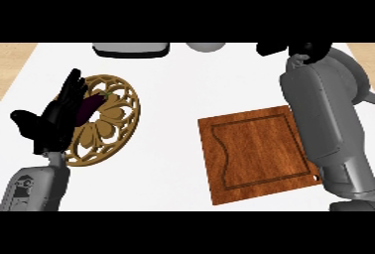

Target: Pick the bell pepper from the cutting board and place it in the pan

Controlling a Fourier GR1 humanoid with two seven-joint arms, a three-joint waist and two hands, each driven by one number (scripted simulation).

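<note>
Although the task names a bell pepper, none shows anywhere: the brown wooden cutting board (pixel 256 154) lies bare on the white counter (pixel 168 94), and a round grey pan shows in part behind the right forearm. Right grey forearm (pixel 322 119) crosses the board's right edge; the black right hand (pixel 311 49) sits at the top edge. Cannot tell whether it holds anything, so the pepper may be hidden there. Black left hand (pixel 55 119) rests at left, fingers straight and spread, over the rim of a round carved wooden trivet (pixel 110 124) bearing a dark purple eggplant (pixel 89 108). 2 grey objects (pixel 132 48) at top, partly cut off, unidentified. Judgement: a pepper is light, hollow, waxy-skinned and apt to slip; best taken around its widest body, not the stem.
</note>
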